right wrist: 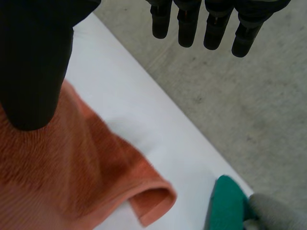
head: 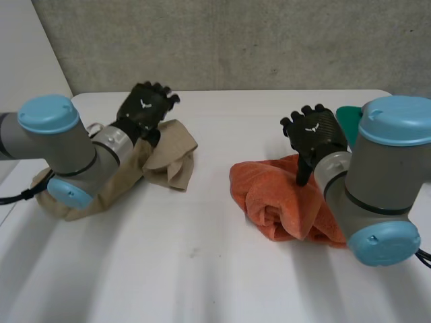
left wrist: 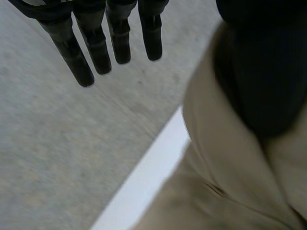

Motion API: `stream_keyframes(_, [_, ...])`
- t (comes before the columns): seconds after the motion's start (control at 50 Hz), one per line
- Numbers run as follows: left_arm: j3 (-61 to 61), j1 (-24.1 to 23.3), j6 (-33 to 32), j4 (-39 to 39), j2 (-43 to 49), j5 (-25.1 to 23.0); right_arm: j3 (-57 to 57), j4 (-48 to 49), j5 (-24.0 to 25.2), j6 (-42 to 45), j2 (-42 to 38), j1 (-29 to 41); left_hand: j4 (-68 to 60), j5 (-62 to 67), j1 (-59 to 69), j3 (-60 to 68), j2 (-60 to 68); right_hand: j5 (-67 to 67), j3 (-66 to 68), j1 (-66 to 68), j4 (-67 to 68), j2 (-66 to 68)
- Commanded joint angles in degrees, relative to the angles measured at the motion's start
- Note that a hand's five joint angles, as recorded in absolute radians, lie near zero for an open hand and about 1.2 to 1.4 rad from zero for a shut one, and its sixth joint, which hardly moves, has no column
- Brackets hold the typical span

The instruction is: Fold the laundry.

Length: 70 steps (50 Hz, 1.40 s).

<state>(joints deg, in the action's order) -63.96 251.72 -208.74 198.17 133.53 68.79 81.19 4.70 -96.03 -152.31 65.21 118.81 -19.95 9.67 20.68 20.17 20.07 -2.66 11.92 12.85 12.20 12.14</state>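
Nearest on the white table (head: 202, 269), the right arm (head: 377, 188) is reaching in from the near right and the left arm (head: 74, 151) from the near left. An orange towel (head: 269, 195) is lying bunched right of the middle, rolled into thick folds, with its right part running under the right arm. At the left, a beige cloth (head: 172, 158) is sitting crumpled, much of it lying beneath the left arm and one loose corner spreading toward the middle of the table. The two cloths are lying well apart.

A little farther back, the right hand (head: 315, 132) is hanging over the far edge of the orange towel. Its fingers (right wrist: 192, 26) are stretching out straight and released, gripping nothing, while its thumb (right wrist: 33, 62) is pointing down at the towel; whether the tip is touching the fabric I cannot tell.

The left hand (head: 147, 109) is rising above the far end of the beige cloth, palm turned away from the camera. Its fingers (left wrist: 98, 52) are also reaching out straight and relaxed, clear of the cloth, and its thumb (left wrist: 259, 72) is lying against a beige fold without pinching it.

Farther right, a green cloth (head: 349, 118) is peeking out from behind the right arm, near the table's far edge. Beyond that edge a grey wall (head: 236, 40) is closing off the scene.
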Motion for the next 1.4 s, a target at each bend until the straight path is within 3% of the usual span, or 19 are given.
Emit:
stream_keyframes(0.02, [-0.6, 0.4, -1.8, -0.3, 3.3, -1.3, 5.3, 2.1, 3.0, 0.1, 0.6, -3.1, -51.6, 51.9, 50.9, 51.4, 51.5, 2.7, -1.9, -2.8, -2.2, -2.1])
stream_keyframes(0.04, [-0.5, 0.4, -2.0, -0.2, 3.4, -0.9, 5.8, 2.6, 3.0, 0.4, 0.5, -3.3, -60.0, 60.2, 59.2, 59.8, 59.8, 2.7, -1.9, -2.8, -2.2, -2.1])
stream_keyframes(0.08, [-0.1, 0.4, -2.5, 0.3, 3.6, 0.7, 6.8, 3.5, 3.0, 1.0, 0.4, -3.7, -60.1, 60.3, 59.3, 59.8, 59.9, 2.7, -1.9, -2.8, -2.2, -2.1])
stream_keyframes(0.2, [2.8, 3.3, -3.5, 8.3, 1.7, 17.6, 9.2, 6.1, 3.4, 2.4, 0.7, -4.6, -60.1, 60.3, 59.3, 59.8, 59.9, 2.7, -1.9, -2.8, -2.2, -2.1])
stream_keyframes(0.26, [4.8, 7.3, -3.9, 12.8, -1.0, 26.6, 9.7, 6.6, 4.3, 1.9, 1.5, -4.9, -60.1, 60.3, 59.3, 59.8, 59.9, 2.7, -1.9, -2.8, -2.2, -2.1])
stream_keyframes(0.34, [7.4, 11.7, -5.8, 14.1, -2.4, 32.9, 10.2, 6.7, 7.0, 0.6, 3.6, -5.3, -60.1, 60.3, 59.3, 59.8, 59.9, 2.7, -1.9, -2.8, -2.2, -2.1])
stream_keyframes(0.4, [8.9, 14.2, -7.2, 12.8, -2.0, 35.0, 10.5, 6.3, 9.7, -0.4, 4.7, -5.7, -60.1, 60.3, 59.3, 59.8, 59.9, 2.7, -1.9, -2.8, -2.2, -2.1])
stream_keyframes(0.48, [8.3, 15.3, -6.7, 9.0, -0.8, 31.9, 10.6, 5.9, 10.9, -1.0, 5.5, -5.7, -60.1, 60.3, 59.3, 59.8, 59.9, 2.7, -1.9, -2.8, -2.2, -2.1])
stream_keyframes(0.52, [6.5, 15.2, -5.9, 6.7, -0.6, 27.4, 10.6, 5.6, 10.9, -0.9, 5.5, -5.7, -60.1, 60.3, 59.3, 59.8, 59.9, 2.7, -1.9, -2.8, -2.2, -2.1])
stream_keyframes(0.56, [4.8, 14.9, -5.5, 5.7, -0.7, 24.1, 10.6, 5.5, 10.8, -0.8, 5.5, -5.6, -41.3, 41.6, 40.6, 41.1, 41.2, 2.7, -1.9, -2.8, -2.2, -2.1])
stream_keyframes(0.58, [3.2, 14.6, -5.5, 5.3, -1.0, 20.8, 10.6, 5.4, 10.8, -0.9, 5.5, -5.6, -17.1, 17.4, 16.4, 16.9, 17.0, 2.7, -1.9, -2.8, -2.2, -2.1])
stream_keyframes(0.64, [0.3, 13.5, -5.9, 5.0, -2.0, 16.0, 10.7, 5.4, 10.8, -0.8, 5.5, -5.6, 8.3, -8.0, -9.0, -8.5, -8.4, 2.7, -1.9, -2.8, -2.2, -2.1])
stream_keyframes(0.66, [-0.5, 13.4, -6.0, 5.0, -2.5, 15.6, 10.7, 5.4, 10.8, -0.8, 5.5, -5.6, 9.9, -9.7, -10.7, -10.2, -10.1, 2.7, -1.9, -2.8, -2.2, -2.1])
stream_keyframes(0.86, [-12.9, 9.1, -4.7, 4.1, -14.2, 13.5, 10.1, 3.1, 11.8, -0.9, 8.4, -7.2, 9.9, -9.7, -10.7, -10.2, -10.1, 2.7, -1.9, -2.8, -2.2, -2.1])
stream_keyframes(0.94, [-19.3, 5.5, -3.0, 1.4, -20.0, 10.7, 9.1, -0.2, 14.1, -1.1, 10.8, -9.4, 9.9, -9.7, -10.7, -10.2, -10.1, 2.7, -1.9, -2.8, -2.2, -2.1])
stream_keyframes(1.06, [-25.8, -4.0, 2.9, -4.7, -26.6, 5.0, 5.3, -10.1, 19.7, 0.3, 13.5, -14.2, 9.9, -9.7, -10.7, -10.2, -10.1, 2.7, -1.9, -2.8, -2.2, -2.1])
stream_keyframes(1.22, [-22.3, -18.3, 17.2, -7.9, -22.3, 4.2, 1.8, -27.1, 22.7, 12.1, 9.2, -19.2, 9.9, -9.7, -10.7, -10.2, -10.1, 2.7, -1.9, -2.8, -2.2, -2.1])
stream_keyframes(1.4, [-11.7, -27.1, 22.1, -7.0, -11.2, 4.9, 4.8, -23.6, 24.3, 17.2, 3.8, -22.9, 6.7, -6.5, -7.5, -6.9, -6.9, 2.7, -1.9, -2.8, -2.2, -2.1])
